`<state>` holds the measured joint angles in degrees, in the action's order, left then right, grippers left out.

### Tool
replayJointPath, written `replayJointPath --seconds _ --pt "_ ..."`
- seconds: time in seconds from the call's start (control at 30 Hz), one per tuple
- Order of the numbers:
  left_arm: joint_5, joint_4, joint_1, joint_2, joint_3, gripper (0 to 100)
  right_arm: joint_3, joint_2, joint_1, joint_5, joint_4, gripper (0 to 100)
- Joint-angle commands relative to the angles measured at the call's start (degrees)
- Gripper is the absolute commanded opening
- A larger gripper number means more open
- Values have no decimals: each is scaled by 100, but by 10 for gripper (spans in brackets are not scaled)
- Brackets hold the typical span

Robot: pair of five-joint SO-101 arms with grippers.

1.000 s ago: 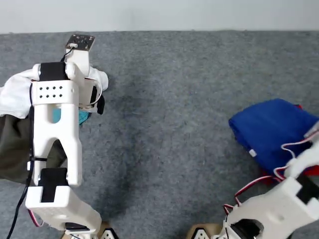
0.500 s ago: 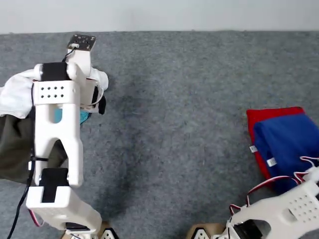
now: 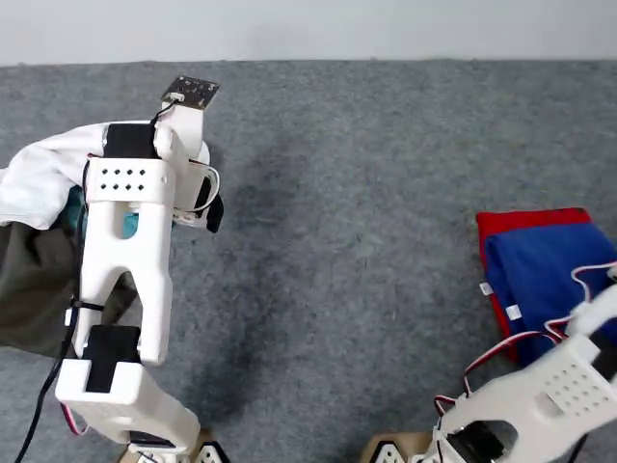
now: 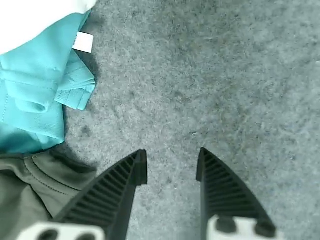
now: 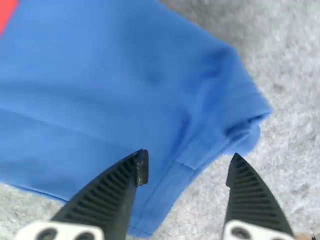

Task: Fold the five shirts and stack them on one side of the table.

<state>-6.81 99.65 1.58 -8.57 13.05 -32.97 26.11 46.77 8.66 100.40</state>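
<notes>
A folded blue shirt (image 3: 545, 275) lies on a folded red shirt (image 3: 525, 222) at the table's right side. My right gripper (image 5: 187, 167) hangs open just above the blue shirt (image 5: 100, 85), a sliver of the red shirt (image 5: 6, 12) beside it. At the left lies a loose heap: a white shirt (image 3: 39, 178), a teal shirt (image 4: 35, 95) and an olive shirt (image 4: 30, 195). My left gripper (image 4: 170, 162) stands open over bare carpet next to the teal shirt's edge, holding nothing.
The table is covered in grey carpet (image 3: 347, 231), with a wide bare stretch in the middle. A pale wall (image 3: 308, 29) runs along the far edge. The left arm's white body (image 3: 120, 260) covers part of the heap.
The blue shirt went from a loose raised bundle to lying flat on the red one. The right arm drew back toward the near right corner. The left arm shifted slightly right.
</notes>
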Motion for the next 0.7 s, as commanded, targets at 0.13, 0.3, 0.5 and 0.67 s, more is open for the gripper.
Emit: replayJointPath --seconds 0.13,0.3,0.5,0.67 --pt "-62 -53 0 273 22 173 290 -655 -1631 62 233 256" --pt "-62 -53 0 273 22 173 607 -497 -2624 79 233 256" --pt "-62 -35 0 273 22 172 624 -233 -3002 79 127 256" --pt "-62 -35 0 273 22 172 624 505 -2897 105 -391 255"
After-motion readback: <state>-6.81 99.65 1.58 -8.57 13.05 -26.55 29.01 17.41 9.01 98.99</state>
